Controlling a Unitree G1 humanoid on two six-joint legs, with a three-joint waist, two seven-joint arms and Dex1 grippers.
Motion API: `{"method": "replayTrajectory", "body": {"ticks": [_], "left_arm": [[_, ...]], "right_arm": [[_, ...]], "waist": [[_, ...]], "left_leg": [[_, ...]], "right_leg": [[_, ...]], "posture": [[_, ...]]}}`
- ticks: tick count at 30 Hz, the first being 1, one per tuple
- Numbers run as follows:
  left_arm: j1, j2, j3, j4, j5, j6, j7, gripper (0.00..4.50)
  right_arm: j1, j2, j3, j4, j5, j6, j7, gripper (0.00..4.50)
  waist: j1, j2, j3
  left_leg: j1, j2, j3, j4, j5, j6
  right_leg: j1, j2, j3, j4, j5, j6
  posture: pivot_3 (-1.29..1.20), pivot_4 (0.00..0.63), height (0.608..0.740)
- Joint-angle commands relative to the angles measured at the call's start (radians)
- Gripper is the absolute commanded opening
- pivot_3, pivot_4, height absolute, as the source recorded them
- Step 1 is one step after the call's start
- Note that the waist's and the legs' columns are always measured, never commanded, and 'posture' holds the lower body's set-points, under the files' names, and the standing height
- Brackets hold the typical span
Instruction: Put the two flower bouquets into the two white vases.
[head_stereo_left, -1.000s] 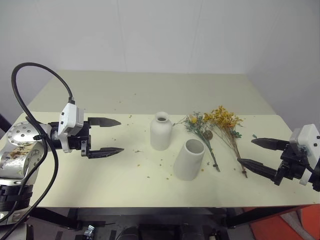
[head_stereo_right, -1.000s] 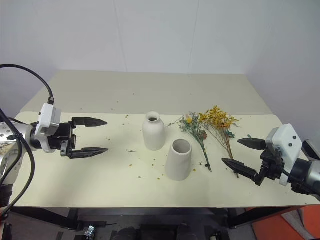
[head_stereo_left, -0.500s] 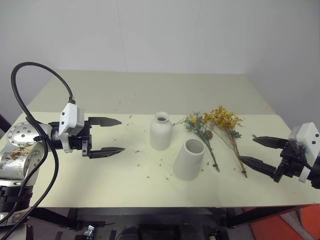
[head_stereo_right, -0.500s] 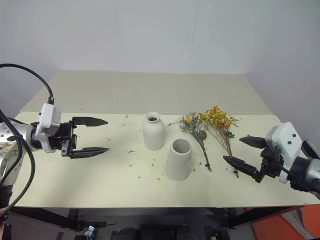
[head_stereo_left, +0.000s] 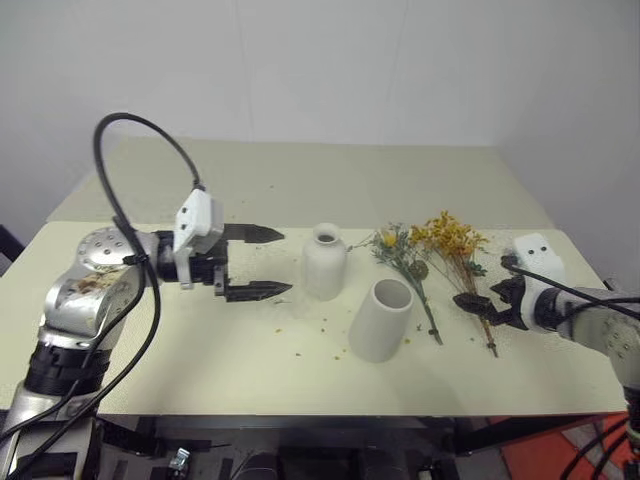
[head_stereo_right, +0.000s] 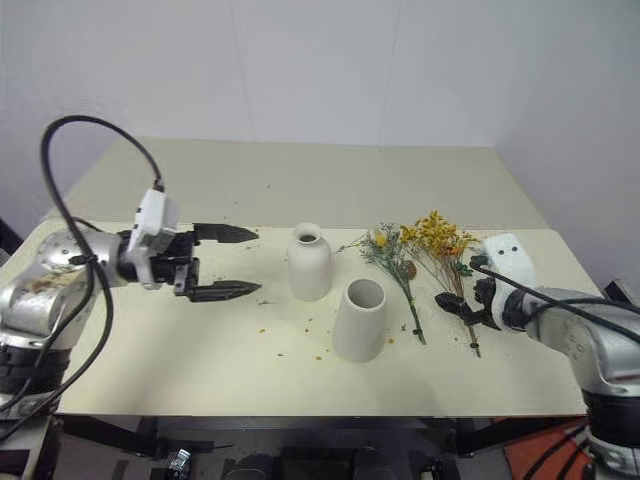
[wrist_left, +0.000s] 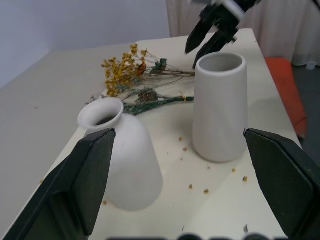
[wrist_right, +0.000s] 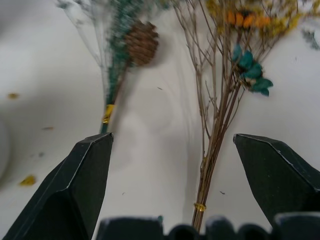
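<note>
A small rounded white vase (head_stereo_left: 324, 262) stands mid-table, and a taller wide-mouthed white vase (head_stereo_left: 381, 320) stands just in front of it to the right. Both bouquets lie flat to their right: grey-green sprigs (head_stereo_left: 402, 255) with a pine cone (wrist_right: 141, 44), and a yellow spray (head_stereo_left: 450, 240) on thin brown stems (wrist_right: 215, 130). My right gripper (head_stereo_left: 485, 285) is open and low over the yellow spray's stem ends, which run between its fingers (wrist_right: 75, 190). My left gripper (head_stereo_left: 285, 262) is open, level, just left of the small vase (wrist_left: 125, 160).
Yellow crumbs (head_stereo_left: 300, 325) dot the cream table (head_stereo_left: 200, 360) around the vases. A black cable (head_stereo_left: 140, 125) arcs above my left arm. A white wall rises behind the table, and an orange object (head_stereo_left: 535, 465) sits on the floor at the right.
My left gripper has moved right, close to the small vase. My right gripper has swung forward and down, its wrist turned, and now stands over the yellow spray's stems. Vases and bouquets have not moved.
</note>
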Motion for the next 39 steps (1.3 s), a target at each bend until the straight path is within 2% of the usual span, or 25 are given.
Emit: {"method": "replayTrajectory", "body": {"ticks": [1,7,13,17,26,27,35,39], "left_arm": [[-0.083,-0.019,-0.033,0.008,-0.004,0.057,0.009,4.48],[-0.154,-0.058,-0.097,0.026,0.022,0.093,0.003,4.48],[-0.167,-0.077,-0.119,0.044,0.051,0.077,-0.008,4.48],[-0.169,-0.086,-0.123,0.046,0.063,0.074,-0.007,4.5],[-0.163,-0.082,-0.112,0.04,0.077,0.074,-0.007,4.5],[-0.163,-0.081,-0.11,0.041,0.077,0.074,-0.006,4.5],[-0.167,-0.064,-0.089,0.074,0.089,0.057,0.004,4.5],[-0.174,-0.047,-0.071,0.099,0.098,0.045,0.01,4.5]], "right_arm": [[-0.052,0.012,0.02,0.059,-0.055,0.011,-0.029,4.5],[-0.106,0.034,0.116,0.178,-0.133,-0.028,-0.023,4.5],[-0.154,0.077,0.133,0.284,-0.18,-0.075,0.001,4.5],[-0.188,0.108,0.15,0.385,-0.213,-0.13,0.027,3.61],[-0.209,0.144,0.121,0.412,-0.25,-0.144,0.027,0.27],[-0.21,0.147,0.11,0.405,-0.25,-0.14,0.022,0.03],[-0.213,0.219,-0.102,0.243,-0.195,-0.108,-0.065,0.03],[-0.23,0.262,-0.189,0.104,-0.166,-0.179,-0.094,0.03]], "waist": [[0.0,0.0,0.0],[-0.008,0.0,0.0],[-0.017,0.0,0.0],[-0.023,0.0,0.0],[-0.028,0.0,0.0],[-0.028,0.0,0.0],[-0.027,0.0,0.0],[-0.028,0.0,0.0]], "left_leg": [[0.0,0.0,0.0,0.0,0.0,0.0],[0.0,0.0,0.0,0.0,0.0,0.0],[0.0,0.0,0.0,0.0,0.0,0.0],[-0.001,0.0,0.0,0.0,0.0,0.0],[0.0,0.0,0.0,0.0,0.0,0.0],[0.0,0.0,0.0,0.0,0.0,0.0],[-0.002,0.0,0.0,0.0,0.0,0.0],[-0.002,0.0,0.0,0.0,0.0,0.0]], "right_leg": [[0.0,0.0,0.0,0.0,0.0,0.0],[0.0,0.0,0.0,0.0,0.0,0.0],[0.0,0.0,0.0,0.0,0.0,0.0],[-0.001,0.0,0.0,0.0,0.0,0.0],[-0.001,0.001,0.0,0.001,0.0,0.0],[-0.001,0.001,0.0,0.001,0.0,0.0],[-0.003,0.0,0.001,0.002,0.0,0.0],[-0.004,0.0,0.001,0.002,0.0,0.0]], "posture": [[0.0,0.15,0.74],[0.0,0.15,0.74],[0.0,0.15,0.74],[0.0,0.15,0.74],[0.0,0.15,0.74],[0.0,0.15,0.74],[0.0,0.15,0.74],[0.0,0.15,0.74]]}}
